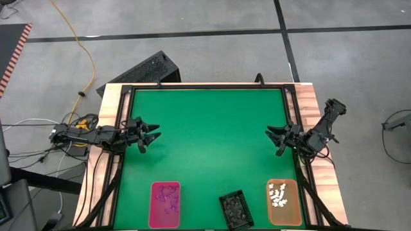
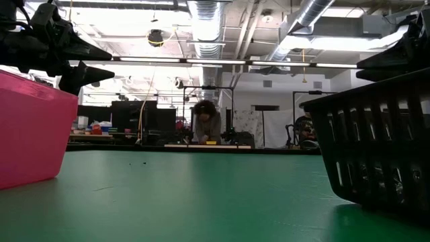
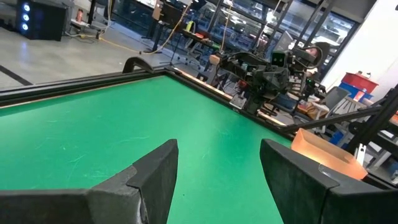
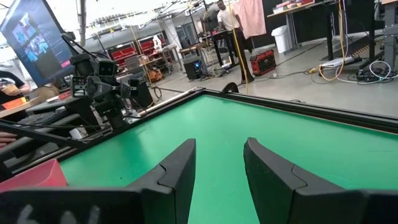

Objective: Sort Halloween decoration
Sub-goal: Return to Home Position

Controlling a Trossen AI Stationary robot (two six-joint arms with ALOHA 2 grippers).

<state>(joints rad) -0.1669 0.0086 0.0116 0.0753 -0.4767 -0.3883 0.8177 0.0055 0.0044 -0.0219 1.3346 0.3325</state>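
Purple Halloween decoration pieces [image 1: 168, 196] lie in a pink tray [image 1: 154, 218] near the front edge. White pieces [image 1: 279, 196] lie in an orange tray [image 1: 294, 215] at the front right. Between them stands a black slatted tray [image 1: 235, 209]; what it holds cannot be made out. My left gripper [image 1: 153, 136] hovers open above the table's left side, level, with nothing between its fingers [image 3: 155, 177]. My right gripper [image 1: 273, 141] hovers open above the right side, also with nothing between its fingers [image 4: 177, 171]. Each wrist view shows the other arm across the table.
A dark raised frame [image 1: 205, 86] runs around the green table top [image 1: 212, 141]. In the low view the pink tray [image 2: 27, 128] and black tray [image 2: 376, 148] stand close at either side. A person [image 2: 205, 124] stands in the room behind the table.
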